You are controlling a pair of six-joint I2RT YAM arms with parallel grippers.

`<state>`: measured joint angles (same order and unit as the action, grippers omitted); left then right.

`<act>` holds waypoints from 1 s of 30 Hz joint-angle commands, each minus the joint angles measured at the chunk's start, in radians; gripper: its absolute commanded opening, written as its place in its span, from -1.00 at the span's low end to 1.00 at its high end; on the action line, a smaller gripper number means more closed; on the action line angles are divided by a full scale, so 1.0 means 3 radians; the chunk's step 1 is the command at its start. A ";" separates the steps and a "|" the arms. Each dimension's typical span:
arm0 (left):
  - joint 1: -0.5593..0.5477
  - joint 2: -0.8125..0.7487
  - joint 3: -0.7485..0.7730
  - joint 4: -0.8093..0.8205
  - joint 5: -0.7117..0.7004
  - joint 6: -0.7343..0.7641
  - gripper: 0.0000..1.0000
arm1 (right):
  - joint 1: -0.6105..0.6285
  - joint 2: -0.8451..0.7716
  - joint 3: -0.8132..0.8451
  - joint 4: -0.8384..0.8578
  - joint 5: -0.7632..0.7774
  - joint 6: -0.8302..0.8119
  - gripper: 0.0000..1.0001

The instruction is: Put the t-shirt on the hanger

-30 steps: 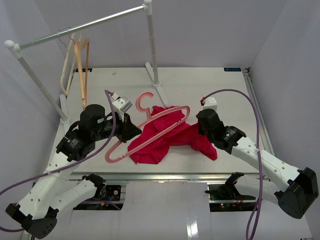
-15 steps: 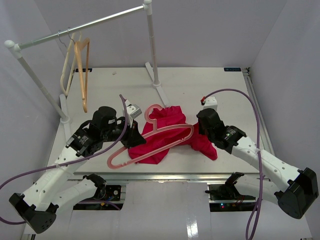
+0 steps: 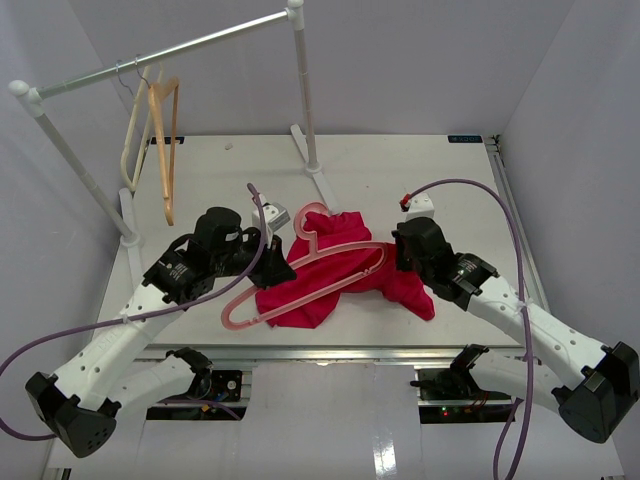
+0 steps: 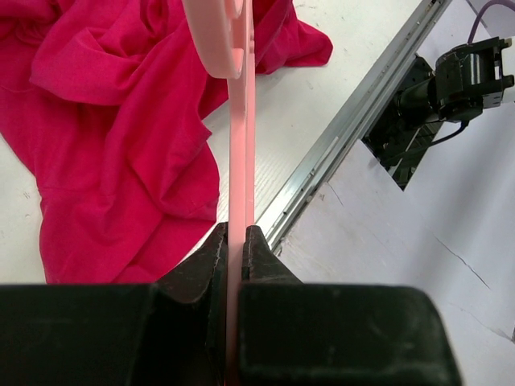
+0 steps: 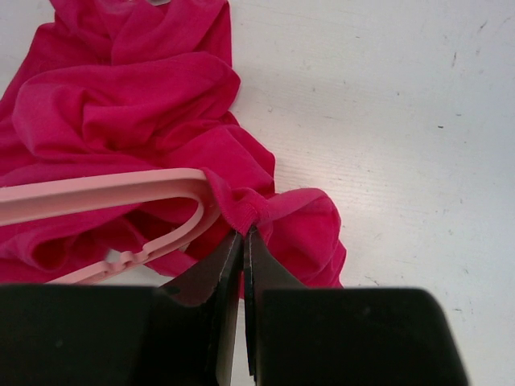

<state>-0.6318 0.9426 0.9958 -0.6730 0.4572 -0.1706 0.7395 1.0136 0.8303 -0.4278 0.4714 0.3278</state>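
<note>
From above, we see the t-shirt [image 3: 345, 228] crumpled on the table [image 3: 420, 170] between the arms, with the pink hanger [image 3: 232, 318] lying slantwise across it. The left gripper [image 3: 284, 272] meets the hanger's left side, and the right gripper [image 3: 402, 260] sits at the cloth's right edge. A tan hanger [image 3: 167, 150] and a cream hanger [image 3: 129, 150] hang from the rail [image 3: 160, 60] at back left.

On the left wrist, we see the jaws clamped narrowly on the hanger's [image 4: 241, 161] bar, the shirt [image 4: 121, 121] lying beneath.

On the right wrist, the jaws pinch a fold of the shirt [image 5: 121, 104] just beside the hanger's [image 5: 105, 189] rounded end.
</note>
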 commanded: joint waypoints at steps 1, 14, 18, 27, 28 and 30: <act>-0.0028 -0.0001 0.0107 0.0203 0.0051 0.0132 -1.00 | -0.0016 -0.0111 0.0206 0.0037 -0.0194 -0.0089 -0.85; -0.0042 -0.0283 -0.0067 0.0343 0.0414 0.0457 -1.00 | -0.0021 -0.0123 0.0467 -0.0135 -0.0052 -0.0116 -0.85; -0.0044 -0.0261 -0.0053 0.0279 0.0384 0.0469 -1.00 | -0.0016 -0.0131 0.0533 -0.0171 -0.0042 -0.0119 -0.85; -0.0047 -0.0072 0.0016 0.0366 0.0425 0.0567 -1.00 | -0.0021 -0.0133 0.0732 -0.0184 -0.0326 -0.0305 -0.85; -0.0047 -0.0037 0.0024 0.0408 0.0469 0.0579 -1.00 | -0.0020 -0.0127 0.0750 -0.0180 -0.0398 -0.0336 -0.85; -0.0049 0.0050 0.0042 0.0533 0.0521 0.0637 -1.00 | -0.0018 -0.0119 0.0775 -0.0187 -0.0482 -0.0373 -0.85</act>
<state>-0.6390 0.9199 0.9768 -0.5904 0.5477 -0.0208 0.7395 0.9907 0.9941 -0.5121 0.4003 0.2708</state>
